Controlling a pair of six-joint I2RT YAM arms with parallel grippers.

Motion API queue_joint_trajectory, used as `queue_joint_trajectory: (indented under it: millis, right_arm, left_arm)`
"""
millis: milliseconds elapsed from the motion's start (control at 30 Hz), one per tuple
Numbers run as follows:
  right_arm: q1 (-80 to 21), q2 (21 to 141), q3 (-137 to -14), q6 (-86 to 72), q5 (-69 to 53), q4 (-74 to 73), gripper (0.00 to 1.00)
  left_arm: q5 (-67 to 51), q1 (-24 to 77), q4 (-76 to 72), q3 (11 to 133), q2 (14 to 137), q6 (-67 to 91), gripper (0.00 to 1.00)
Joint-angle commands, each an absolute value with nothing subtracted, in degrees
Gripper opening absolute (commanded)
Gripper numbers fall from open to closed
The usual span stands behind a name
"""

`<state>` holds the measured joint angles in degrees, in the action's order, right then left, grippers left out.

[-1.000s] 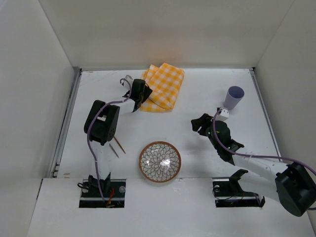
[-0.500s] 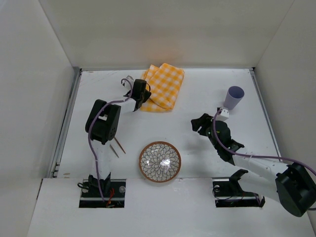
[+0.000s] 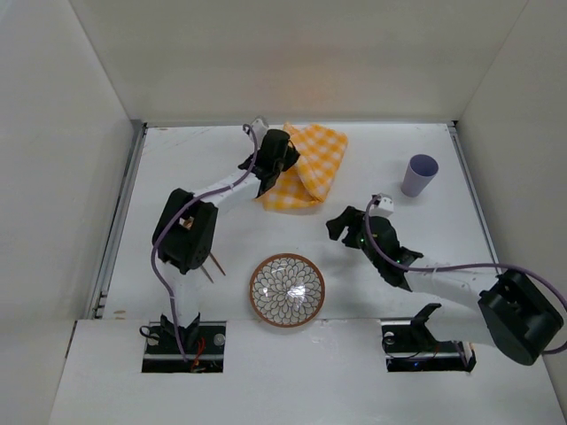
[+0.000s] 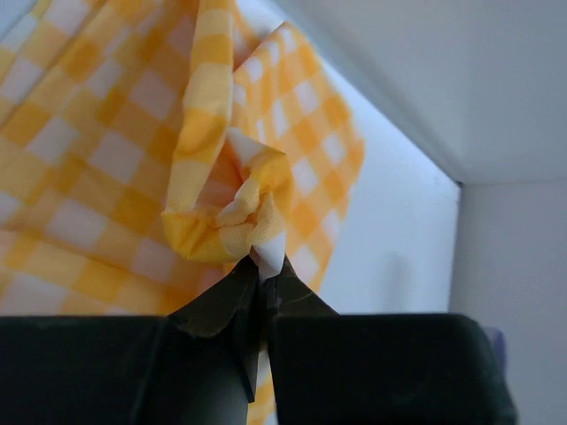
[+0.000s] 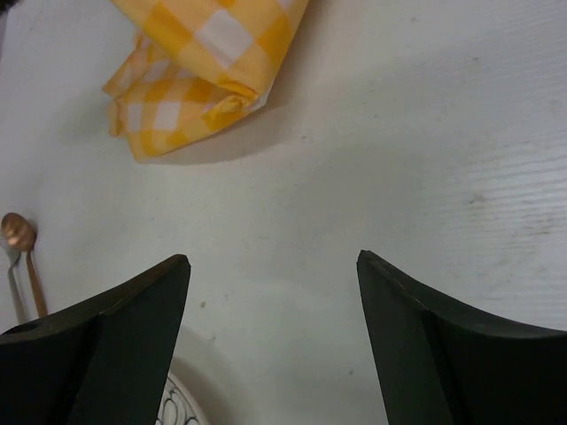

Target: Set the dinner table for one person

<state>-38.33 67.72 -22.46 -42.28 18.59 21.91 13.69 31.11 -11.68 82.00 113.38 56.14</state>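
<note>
The dinner table (image 3: 190,164) is a plain white tabletop between white walls. A yellow-and-white checked cloth (image 3: 314,168) lies crumpled at its back middle. My left gripper (image 3: 285,166) is shut on a bunched fold of that cloth (image 4: 226,204), which is pinched at the fingertips (image 4: 282,288) and pulled up into a peak. My right gripper (image 3: 341,226) hangs open over bare table (image 5: 399,159) with nothing between its fingers (image 5: 133,310). The cloth (image 5: 204,71) lies ahead of it, to the left.
A patterned bowl with a brown rim (image 3: 286,289) sits at the near middle; its edge (image 5: 173,407) shows by my right gripper's left finger. A lilac cup (image 3: 419,174) stands at the back right. Copper cutlery (image 3: 211,263) lies near the left arm, and a spoon (image 5: 22,257) shows.
My left gripper has shut on the cloth and swung right, dragging and bunching it. My right gripper has opened wider and moved left, away from the cup.
</note>
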Motion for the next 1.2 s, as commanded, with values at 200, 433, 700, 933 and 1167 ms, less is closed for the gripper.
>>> queue_joint_trajectory:
  millis: [200,433,700,933,1167]
  right_arm:
    - [-40.3,85.0,-34.9,-52.2,20.5,32.2,0.85]
    - [-46.6,100.1,-46.0,-56.0,27.9,34.5,0.83]
    - [-48.5,110.2,-58.7,-58.0,30.4,28.5,0.83]
    - [-49.4,116.9,-66.4,-64.5,30.1,22.8,0.75]
    - [-50.8,117.3,-68.8,-68.9,32.2,17.6,0.72]
  left_arm:
    - [16.0,32.5,-12.1,84.6,107.0,56.4,0.01]
    - [14.2,31.5,-15.1,82.5,107.1,59.8,0.01]
    - [11.9,30.4,-17.9,78.1,104.2,61.7,0.01]
    - [9.9,28.7,-19.2,75.6,102.0,63.4,0.01]
    - [8.2,27.4,-19.6,73.9,99.5,64.8,0.01]
